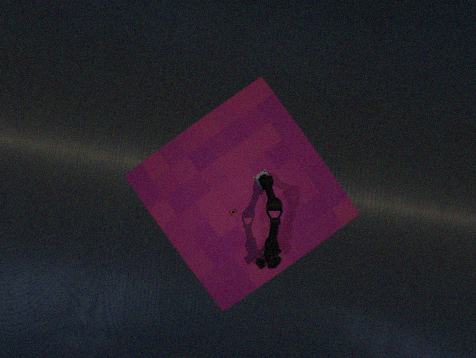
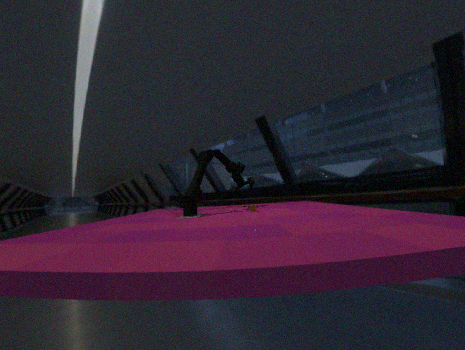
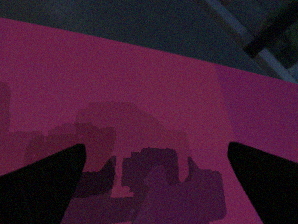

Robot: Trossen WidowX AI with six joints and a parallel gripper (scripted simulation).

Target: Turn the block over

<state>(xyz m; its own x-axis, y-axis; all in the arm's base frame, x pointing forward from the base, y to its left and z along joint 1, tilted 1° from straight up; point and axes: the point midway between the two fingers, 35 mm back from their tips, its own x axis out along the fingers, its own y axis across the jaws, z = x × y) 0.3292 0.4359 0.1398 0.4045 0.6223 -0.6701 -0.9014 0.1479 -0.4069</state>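
Wrist view: open hand (image 3: 155,165) above table (image 3: 150,75)

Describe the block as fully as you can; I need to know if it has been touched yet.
The block shows only as a tiny yellowish-orange speck resting on the magenta table, near its middle. Nothing touches it; the open tool is off to one side, apart from it. Its marking and orientation are too small to tell.

Top camera is hanging far overhead, looking straight down on the magenta square table (image 1: 200,150) under the gripper (image 1: 266,261). Exterior camera is sitting low, far out, sighting across that table (image 2: 293,235) toward the gripper (image 2: 249,183). Wrist camera is peering close between the fingers at the table below.
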